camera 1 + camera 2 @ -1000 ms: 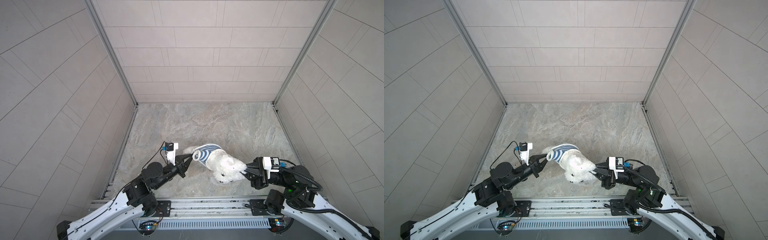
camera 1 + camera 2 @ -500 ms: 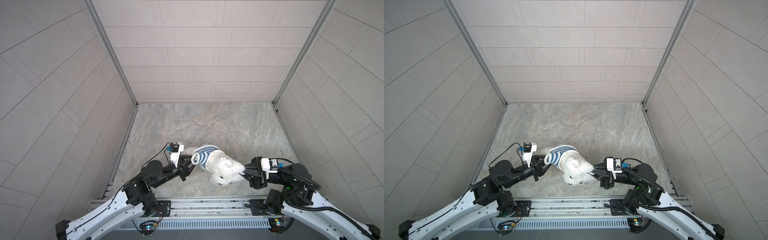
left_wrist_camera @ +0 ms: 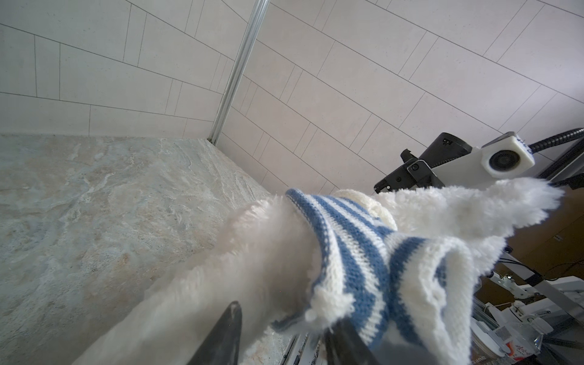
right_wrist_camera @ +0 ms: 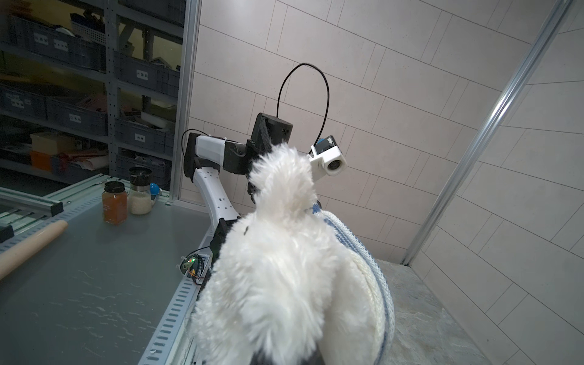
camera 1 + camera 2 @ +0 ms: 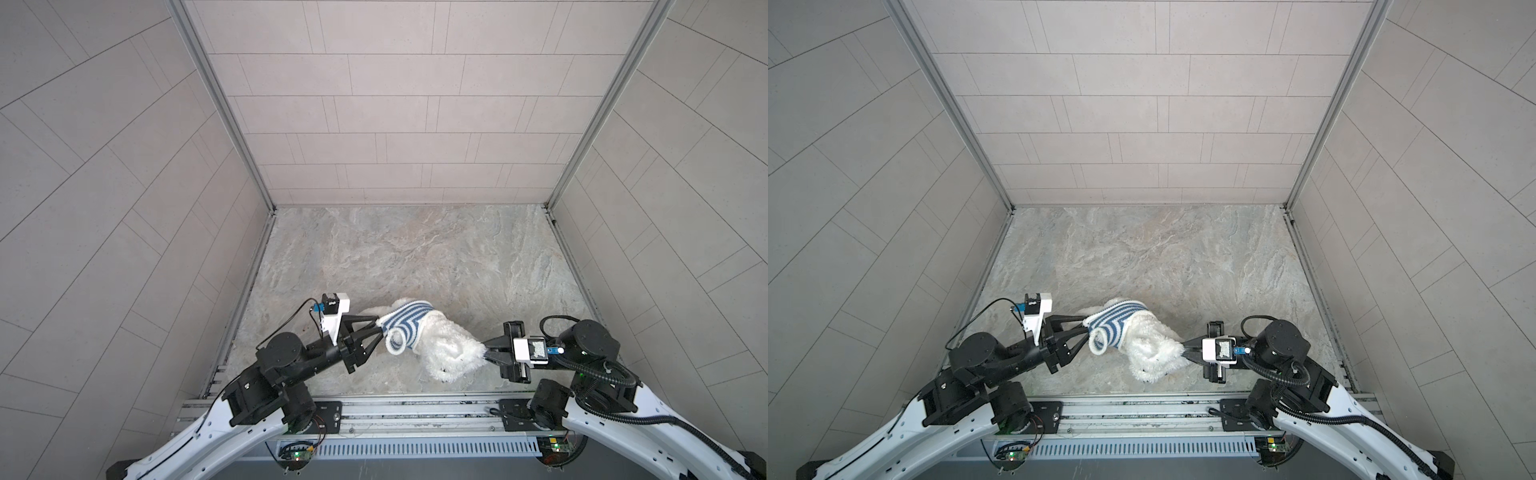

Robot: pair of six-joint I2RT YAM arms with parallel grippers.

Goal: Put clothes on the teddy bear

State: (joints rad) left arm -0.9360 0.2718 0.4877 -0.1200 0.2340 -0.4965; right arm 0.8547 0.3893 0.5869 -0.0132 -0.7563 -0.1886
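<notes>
Stretching in a long line from one arm to the other, the small fluffy white teddy bear [image 5: 449,349] is held up over the front part of the grey marbled stone floor [image 5: 415,249]. The little blue-and-white striped knitted shirt [image 5: 409,324] is sitting bunched round the bear's left end. The black left gripper [image 5: 377,327] is touching that shirt's edge, jaws partly apart, pinching nothing. The black right gripper [image 5: 487,351] is squeezing the bear's other fluffy end tight. So the left arm is nearer the shirt, and I think it is getting ready for a fresh grab.
</notes>
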